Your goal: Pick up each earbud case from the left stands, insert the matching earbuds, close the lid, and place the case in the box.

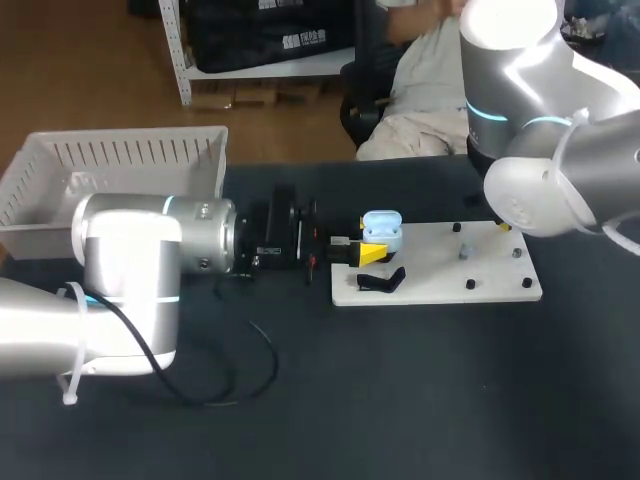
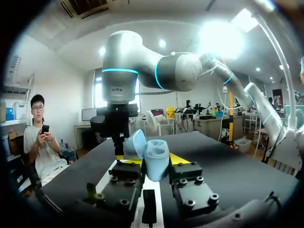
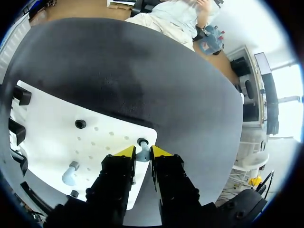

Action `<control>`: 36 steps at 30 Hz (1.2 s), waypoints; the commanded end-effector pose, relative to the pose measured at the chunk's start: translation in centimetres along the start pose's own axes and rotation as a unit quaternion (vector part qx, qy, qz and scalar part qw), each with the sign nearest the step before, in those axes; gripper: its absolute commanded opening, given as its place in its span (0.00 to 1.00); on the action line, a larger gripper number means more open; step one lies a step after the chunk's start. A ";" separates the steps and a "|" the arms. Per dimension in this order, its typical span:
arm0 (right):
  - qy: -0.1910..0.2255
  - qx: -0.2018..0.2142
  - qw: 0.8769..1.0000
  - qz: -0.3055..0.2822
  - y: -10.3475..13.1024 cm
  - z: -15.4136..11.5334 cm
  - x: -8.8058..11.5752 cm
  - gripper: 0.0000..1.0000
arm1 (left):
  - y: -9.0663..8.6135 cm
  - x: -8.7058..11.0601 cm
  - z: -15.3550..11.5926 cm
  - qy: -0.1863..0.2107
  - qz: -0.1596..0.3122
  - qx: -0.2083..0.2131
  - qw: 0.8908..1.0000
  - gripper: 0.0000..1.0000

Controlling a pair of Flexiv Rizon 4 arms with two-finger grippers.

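My left gripper point(image 2: 153, 166) is shut on a light blue earbud case point(image 2: 156, 159), held upright with its lid point(image 2: 135, 145) open. In the head view the case point(image 1: 381, 233) hovers over the left end of the white board point(image 1: 440, 280), with the left gripper point(image 1: 368, 254) coming in from the left. My right gripper point(image 3: 142, 151) stands over the board's far right corner. Its yellow tips press from both sides on a pale blue earbud point(image 3: 141, 156) seated on a black peg. A second earbud point(image 3: 70, 173) stands on the board beside that gripper.
A white slatted box point(image 1: 120, 160) sits at the back left of the dark table. Black stands point(image 1: 385, 280) rise from the board's left end. A black cable point(image 1: 250, 370) loops on the table near my left arm. My right arm point(image 1: 560, 180) hides the board's far right corner.
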State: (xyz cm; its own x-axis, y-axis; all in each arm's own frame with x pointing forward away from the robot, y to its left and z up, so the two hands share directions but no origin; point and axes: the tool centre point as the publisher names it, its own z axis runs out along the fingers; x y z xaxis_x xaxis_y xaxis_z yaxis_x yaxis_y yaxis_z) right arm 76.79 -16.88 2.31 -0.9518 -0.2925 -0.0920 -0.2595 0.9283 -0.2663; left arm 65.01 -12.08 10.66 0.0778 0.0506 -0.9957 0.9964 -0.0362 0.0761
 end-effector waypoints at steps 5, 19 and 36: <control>-0.016 0.024 1.000 0.000 0.1 -2.6 1.0 0.00 | 0.1 0.1 0.0 -0.002 0.001 0.001 1.000 0.00; -0.008 0.009 0.999 0.037 2.7 -12.5 5.3 0.00 | 0.1 0.1 0.0 -0.002 0.001 0.001 1.000 0.00; 0.016 -0.031 0.998 0.044 13.2 -23.9 9.3 0.00 | 0.1 0.1 0.0 -0.002 0.001 0.001 1.000 0.00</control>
State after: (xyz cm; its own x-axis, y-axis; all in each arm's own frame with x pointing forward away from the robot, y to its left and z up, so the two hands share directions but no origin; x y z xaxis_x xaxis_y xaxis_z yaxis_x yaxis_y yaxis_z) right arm 61.32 -3.65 19.72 -0.9750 -0.2030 -0.0902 -0.1850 0.9668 -0.1760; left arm 65.01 -12.08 10.66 0.0778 0.0507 -0.9957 0.9964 -0.0363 0.0760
